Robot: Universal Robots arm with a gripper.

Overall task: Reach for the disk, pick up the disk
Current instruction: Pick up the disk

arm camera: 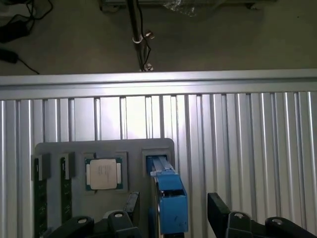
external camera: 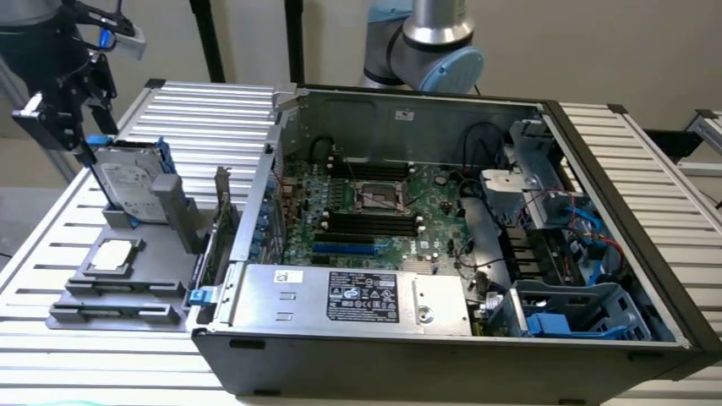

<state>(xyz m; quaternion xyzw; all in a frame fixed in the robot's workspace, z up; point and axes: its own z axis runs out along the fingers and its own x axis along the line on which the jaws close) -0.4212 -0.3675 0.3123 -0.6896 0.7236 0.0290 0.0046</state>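
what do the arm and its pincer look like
The arm is a silver-grey tube with a pale blue joint cap. The pincer is black, with two blocky fingers and round bolt heads on the body behind them.

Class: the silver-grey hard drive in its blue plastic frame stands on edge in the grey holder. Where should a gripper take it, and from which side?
Probably from above, across the top edge of the hard drive, one finger on each flat face: its lower part sits in the grey holder.
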